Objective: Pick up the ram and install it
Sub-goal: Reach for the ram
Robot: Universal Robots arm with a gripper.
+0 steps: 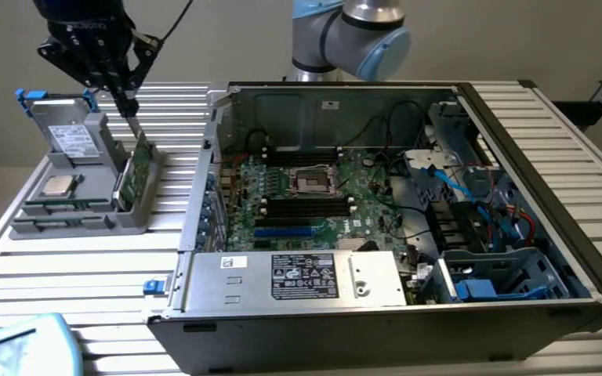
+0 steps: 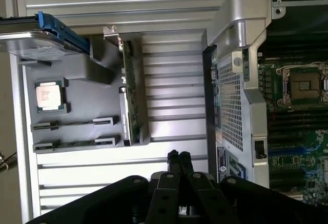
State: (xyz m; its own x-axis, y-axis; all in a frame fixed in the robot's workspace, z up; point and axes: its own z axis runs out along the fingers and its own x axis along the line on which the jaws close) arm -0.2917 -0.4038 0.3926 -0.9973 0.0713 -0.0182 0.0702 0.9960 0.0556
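A grey holder [image 1: 123, 221] [image 2: 82, 88] stands at the exterior view's left. A ram stick [image 1: 60, 225] [image 2: 72, 143], long, narrow and dark green, lies in a groove of the holder, with a second one [image 2: 72, 125] just beside it. My gripper [image 1: 129, 112] [image 2: 179, 156] hangs above the holder with its fingers pressed together and nothing between them. It hovers over the far end of a wider green circuit board [image 1: 134, 168] [image 2: 130, 101] standing on edge in the holder, well apart from the ram.
The holder also carries a CPU [image 1: 59, 186] [image 2: 50, 95] and a drive in a blue caddy [image 1: 69, 133] [image 2: 43, 34]. The open computer case [image 1: 406, 313] fills the exterior view's right, with its motherboard's black slots [image 1: 306, 207], CPU socket [image 1: 312, 180] and cables.
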